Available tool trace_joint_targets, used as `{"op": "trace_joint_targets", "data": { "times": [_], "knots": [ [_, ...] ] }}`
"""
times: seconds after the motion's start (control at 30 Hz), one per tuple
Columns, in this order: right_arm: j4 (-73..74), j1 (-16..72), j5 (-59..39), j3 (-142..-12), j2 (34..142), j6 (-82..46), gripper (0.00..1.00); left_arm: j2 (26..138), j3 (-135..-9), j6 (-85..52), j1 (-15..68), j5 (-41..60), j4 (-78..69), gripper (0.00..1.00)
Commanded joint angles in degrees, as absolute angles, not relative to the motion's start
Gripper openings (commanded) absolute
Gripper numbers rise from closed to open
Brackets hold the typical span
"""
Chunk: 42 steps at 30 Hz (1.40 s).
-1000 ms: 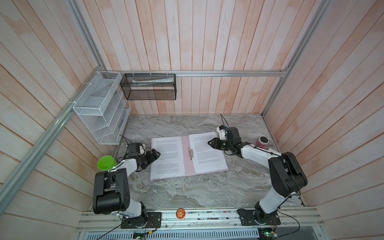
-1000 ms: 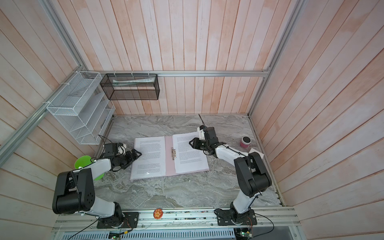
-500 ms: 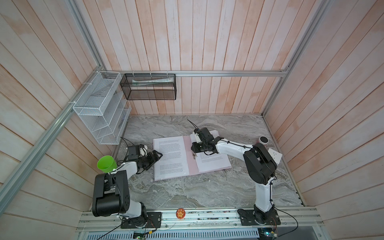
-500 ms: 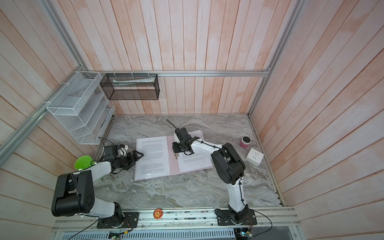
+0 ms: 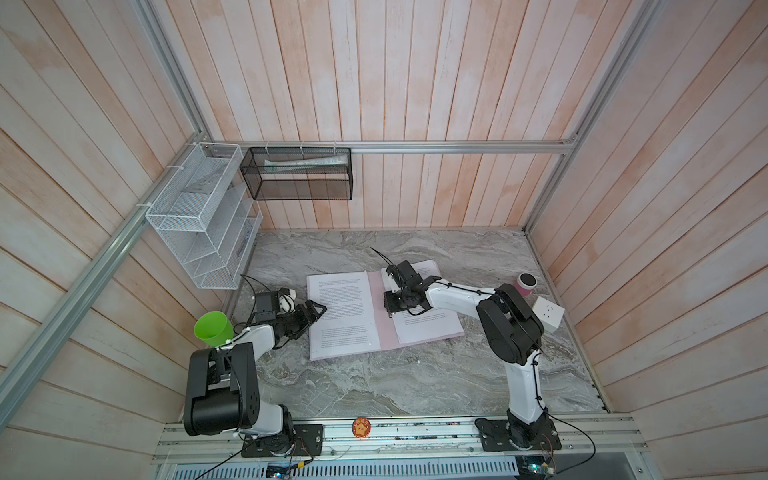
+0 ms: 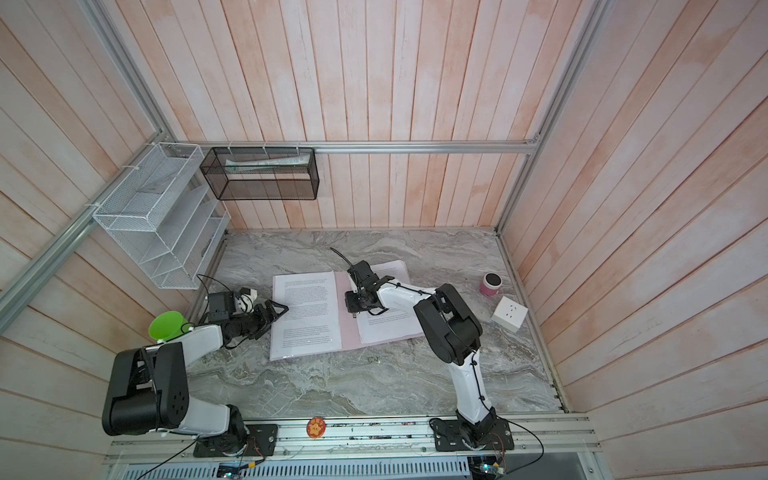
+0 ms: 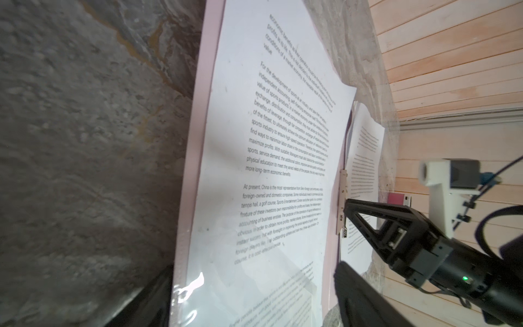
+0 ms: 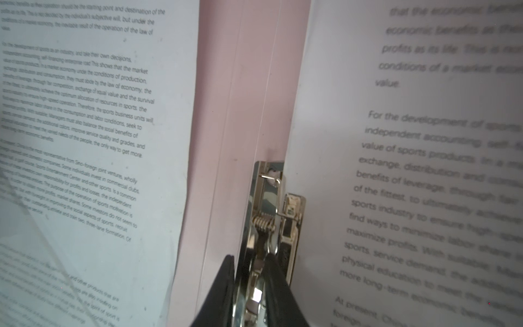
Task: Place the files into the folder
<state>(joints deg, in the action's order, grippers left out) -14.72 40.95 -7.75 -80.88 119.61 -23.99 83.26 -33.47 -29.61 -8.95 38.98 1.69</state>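
The pale pink folder (image 5: pixel 384 332) lies open on the marble table, with the files as white printed sheets on its left cover (image 5: pixel 340 316) and right cover (image 5: pixel 428 326). My right gripper (image 5: pixel 392 309) reaches across to the spine. In the right wrist view its jaws (image 8: pixel 249 260) are closing on the metal clip (image 8: pixel 268 203), beside the right sheet's edge. At the folder's left edge my left gripper (image 5: pixel 318 309) stands open. Its fingers (image 7: pixel 356 286) flank the left sheet (image 7: pixel 268 170) without pinching it.
A green cup (image 5: pixel 212 328) sits by the left arm. A pink cup with a dark lid (image 5: pixel 525 284) and a white socket cube (image 5: pixel 548 313) stand at the right. A white wire-mesh rack (image 5: pixel 199 224) and a black mesh basket (image 5: pixel 299 174) hang on the walls.
My right arm has swung left from the right sheet's far part to the spine, and its jaws have narrowed onto the clip. The left gripper has hardly moved.
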Motion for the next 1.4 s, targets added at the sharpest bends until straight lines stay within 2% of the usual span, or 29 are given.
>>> {"op": "trace_joint_targets", "data": {
  "times": [0.0,0.37,0.7,1.0,1.07,1.2,1.37],
  "knots": [
    [-16.19,41.16,-9.13,-80.98,121.75,-24.24,0.19,80.83,-32.78,-31.23,-8.88,43.37,-1.48,0.87],
    [-11.67,41.13,-15.54,-77.82,121.87,-27.89,0.16,71.87,-37.99,-41.42,-6.99,52.10,-5.52,0.88],
    [-4.04,41.07,-24.27,-74.11,122.28,-32.50,0.16,76.25,-49.79,-49.39,9.07,48.36,-12.00,0.89],
    [3.45,40.00,-33.43,-71.54,124.92,-33.06,0.17,80.32,-52.36,-49.78,20.40,43.67,-14.33,0.89],
    [6.55,39.67,-35.08,-69.50,124.52,-34.86,0.17,81.28,-52.56,-49.15,22.45,42.69,-13.97,0.89],
    [23.45,37.68,-41.58,-60.95,121.18,-46.09,0.18,82.68,-51.56,-49.39,23.99,41.49,-15.21,0.89],
    [34.05,36.10,-40.93,-54.82,114.61,-53.81,0.21,83.31,-51.63,-48.60,24.33,40.55,-14.54,0.89]
  ]
}}
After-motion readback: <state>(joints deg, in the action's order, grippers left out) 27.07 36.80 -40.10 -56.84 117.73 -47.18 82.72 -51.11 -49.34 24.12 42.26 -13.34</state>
